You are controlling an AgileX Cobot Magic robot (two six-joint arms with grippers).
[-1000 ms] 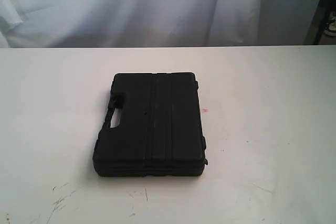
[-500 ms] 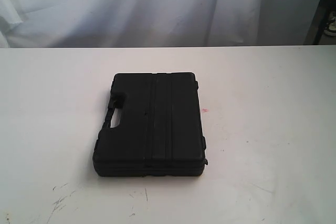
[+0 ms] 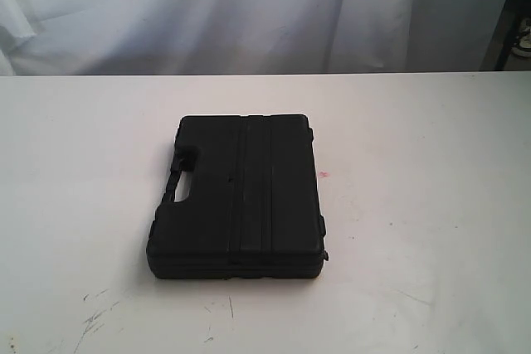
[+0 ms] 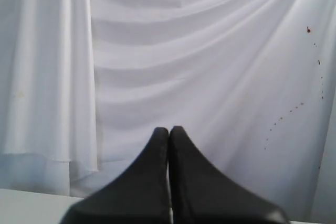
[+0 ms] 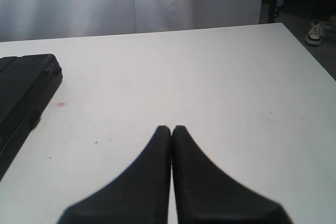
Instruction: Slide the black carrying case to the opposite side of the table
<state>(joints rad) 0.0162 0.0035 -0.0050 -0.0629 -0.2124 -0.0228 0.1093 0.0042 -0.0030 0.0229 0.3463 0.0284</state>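
Observation:
The black case (image 3: 239, 195) lies flat on the white table (image 3: 415, 163), a little left of the middle, its cut-out handle toward the left. Neither arm shows in the exterior view. My left gripper (image 4: 168, 129) is shut with nothing in it and faces the white curtain; the case does not show in that view. My right gripper (image 5: 171, 128) is shut and empty above bare tabletop, apart from the case (image 5: 23, 98), whose corner shows at the edge of the right wrist view.
A tiny red spot (image 3: 323, 175) marks the table just right of the case. Dark scratches (image 3: 95, 317) lie near the front edge. A white curtain (image 3: 249, 6) hangs behind the table. The table's right edge (image 5: 310, 59) drops to a dark floor.

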